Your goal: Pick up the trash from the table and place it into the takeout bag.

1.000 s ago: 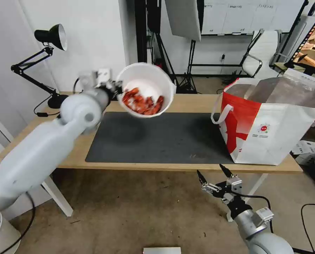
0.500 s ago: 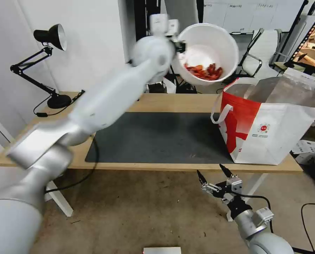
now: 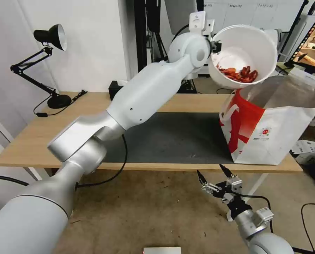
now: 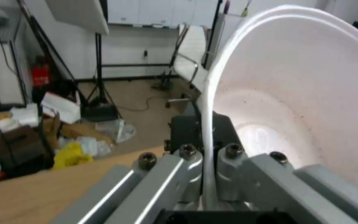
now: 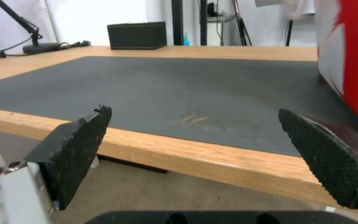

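A white round bowl [image 3: 247, 49] holding red crayfish shells [image 3: 239, 73] hangs tilted in the air, right over the left rim of the takeout bag [image 3: 270, 120]. My left gripper [image 3: 214, 46] is shut on the bowl's rim [image 4: 207, 130], the rim pinched between its fingers. The red-and-white bag with foil lining stands open at the right end of the table [image 3: 30, 141], leaning a little under the bowl. My right gripper [image 3: 213, 175] waits open in front of the table's front edge, its pads [image 5: 79, 137] wide apart with nothing between them.
A dark grey mat [image 3: 171, 137] covers the table's middle. A black tissue box [image 5: 136, 35] and a black desk lamp [image 3: 48, 38] stand at the back left. A white chair and stands fill the room behind the bag.
My left arm has swung the bowl up and to the right, from above the mat to over the bag's left rim. The bag has shifted and leaned slightly. The right gripper has stayed still.
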You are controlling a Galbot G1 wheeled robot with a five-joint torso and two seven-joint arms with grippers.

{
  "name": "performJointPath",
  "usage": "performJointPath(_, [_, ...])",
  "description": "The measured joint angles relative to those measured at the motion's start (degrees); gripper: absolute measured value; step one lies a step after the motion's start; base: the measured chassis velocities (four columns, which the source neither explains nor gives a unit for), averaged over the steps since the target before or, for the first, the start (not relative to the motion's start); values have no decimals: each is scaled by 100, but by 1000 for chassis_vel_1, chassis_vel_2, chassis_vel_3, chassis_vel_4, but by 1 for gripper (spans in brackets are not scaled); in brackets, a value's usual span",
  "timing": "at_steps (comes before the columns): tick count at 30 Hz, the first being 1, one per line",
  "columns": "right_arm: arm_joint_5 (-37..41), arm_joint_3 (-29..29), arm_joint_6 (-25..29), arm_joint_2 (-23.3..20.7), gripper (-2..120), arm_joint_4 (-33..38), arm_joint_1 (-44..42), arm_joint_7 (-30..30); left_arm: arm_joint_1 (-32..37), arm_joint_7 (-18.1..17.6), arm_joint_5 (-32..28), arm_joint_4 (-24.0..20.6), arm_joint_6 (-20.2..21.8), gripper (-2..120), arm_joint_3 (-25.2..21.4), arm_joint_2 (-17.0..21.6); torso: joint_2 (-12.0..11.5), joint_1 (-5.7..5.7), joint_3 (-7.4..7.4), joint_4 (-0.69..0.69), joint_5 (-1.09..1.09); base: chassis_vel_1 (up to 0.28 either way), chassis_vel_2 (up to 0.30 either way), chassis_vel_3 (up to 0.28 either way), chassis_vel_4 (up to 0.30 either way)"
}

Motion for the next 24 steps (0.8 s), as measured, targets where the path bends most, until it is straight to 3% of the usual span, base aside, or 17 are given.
performJointPath(5, [0, 0, 0, 0, 100, 0, 0, 0, -81, 230, 339, 67, -74, 0, 131, -8, 0, -1, 0, 2, -1, 0, 0, 0, 0])
performJointPath(10, [0, 0, 0, 0, 100, 0, 0, 0, -85, 405, 784, 135, -273, 0, 620, -6, 0, 0, 0, 0, -1, 0, 0, 0, 0])
performJointPath(13, [0, 0, 0, 0, 100, 0, 0, 0, -100, 437, 1166, 192, -192, 0, 871, -4, 0, -1, 0, -1, -1, 0, 0, 0, 0])
performJointPath(15, [0, 0, 0, 0, 100, 0, 0, 0, -137, 448, 1554, 199, 88, 0, 1066, 4, 0, 0, 0, 1, -1, 0, 0, 0, 0])
performJointPath(24, [0, 0, 0, 0, 100, 0, 0, 0, -200, 633, 2168, 18, 192, 0, 1343, 12, 0, -1, 0, 0, -1, 0, 0, 0, 0])
